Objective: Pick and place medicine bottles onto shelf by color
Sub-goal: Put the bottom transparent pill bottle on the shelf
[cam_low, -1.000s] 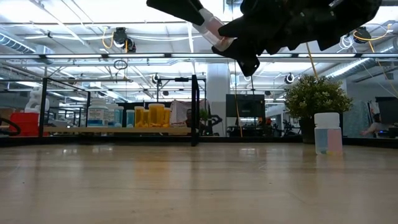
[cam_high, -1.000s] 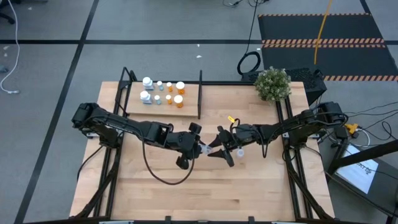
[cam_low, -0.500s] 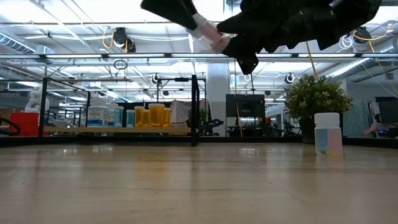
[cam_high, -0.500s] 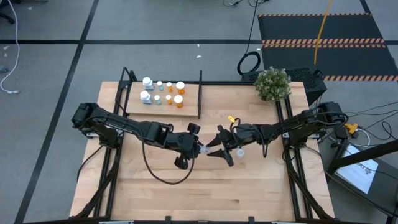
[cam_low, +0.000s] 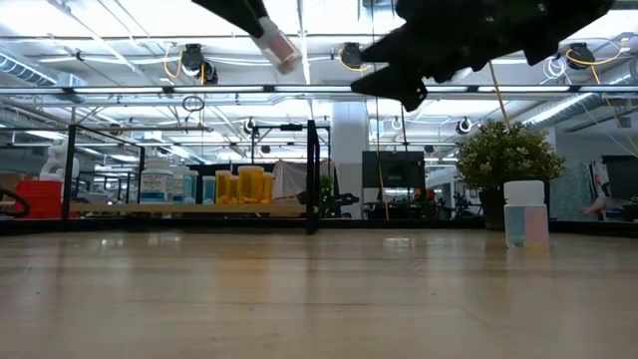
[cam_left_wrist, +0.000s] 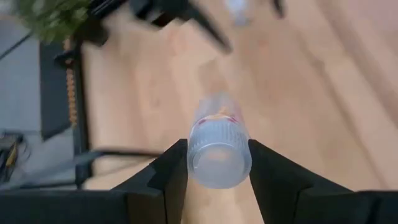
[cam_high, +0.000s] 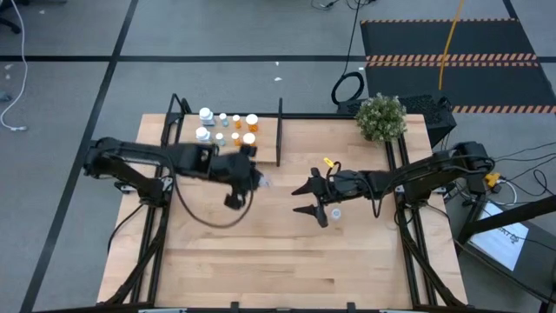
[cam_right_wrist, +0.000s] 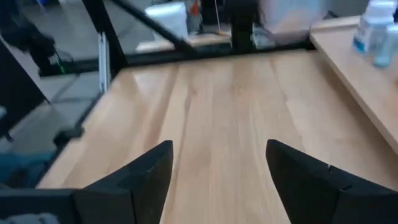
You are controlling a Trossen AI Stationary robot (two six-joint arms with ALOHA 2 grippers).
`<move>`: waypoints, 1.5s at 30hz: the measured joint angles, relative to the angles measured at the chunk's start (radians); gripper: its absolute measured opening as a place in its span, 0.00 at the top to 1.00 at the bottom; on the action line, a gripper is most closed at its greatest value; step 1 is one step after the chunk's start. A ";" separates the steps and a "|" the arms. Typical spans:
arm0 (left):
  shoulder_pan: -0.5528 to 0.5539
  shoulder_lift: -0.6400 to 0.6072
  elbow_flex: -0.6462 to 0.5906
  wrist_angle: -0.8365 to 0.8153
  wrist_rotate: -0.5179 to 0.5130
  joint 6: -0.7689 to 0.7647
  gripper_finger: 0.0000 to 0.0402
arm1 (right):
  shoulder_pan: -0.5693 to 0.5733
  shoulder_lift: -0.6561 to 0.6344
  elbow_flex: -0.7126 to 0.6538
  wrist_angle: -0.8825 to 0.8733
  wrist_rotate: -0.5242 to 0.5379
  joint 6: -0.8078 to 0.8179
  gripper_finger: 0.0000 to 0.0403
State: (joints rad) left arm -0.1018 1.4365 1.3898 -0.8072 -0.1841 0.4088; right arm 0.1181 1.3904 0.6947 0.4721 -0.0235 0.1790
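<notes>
So we see the left hand [cam_high: 259, 182] has pulled away from the right hand [cam_high: 306, 198] toward the shelf [cam_high: 261, 143], taking the pale bottle [cam_left_wrist: 219, 146] with it. Right hand's fingers have spread wider and look empty now, though it's kinda blurry.

Looking straight down from overhead, taking in the whole table [cam_high: 287, 252] and floor around it, shelf [cam_high: 228, 148] toward the far edge. Down at table-top level, facing level across the boards to that same shelf [cam_low: 189, 208] and the room behind. Riding the left wrist, close in, tilted down at the planks. Riding the right wrist, low and close, aimed across the table at the shelf [cam_right_wrist: 357, 74] edge.
</notes>
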 joint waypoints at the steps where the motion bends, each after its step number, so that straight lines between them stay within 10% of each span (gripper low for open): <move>1: 0.024 -0.006 0.022 -0.034 0.000 0.008 0.62 | 0.000 -0.014 -0.001 -0.035 0.000 -0.005 0.37; 15: 0.427 0.059 0.217 -0.195 0.000 0.327 0.62 | 0.002 -0.087 -0.017 -0.200 -0.005 -0.002 0.39; 31: 0.581 0.477 0.569 -0.365 -0.009 0.552 0.62 | 0.002 -0.114 -0.054 -0.199 -0.005 0.018 0.39; 45: 0.631 0.591 0.585 -0.328 0.010 0.589 0.62 | 0.028 -0.114 -0.054 -0.242 -0.011 -0.008 0.39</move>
State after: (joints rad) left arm 0.5294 2.0271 1.9747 -1.1353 -0.1741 0.9975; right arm 0.1463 1.2766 0.6410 0.2299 -0.0341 0.1709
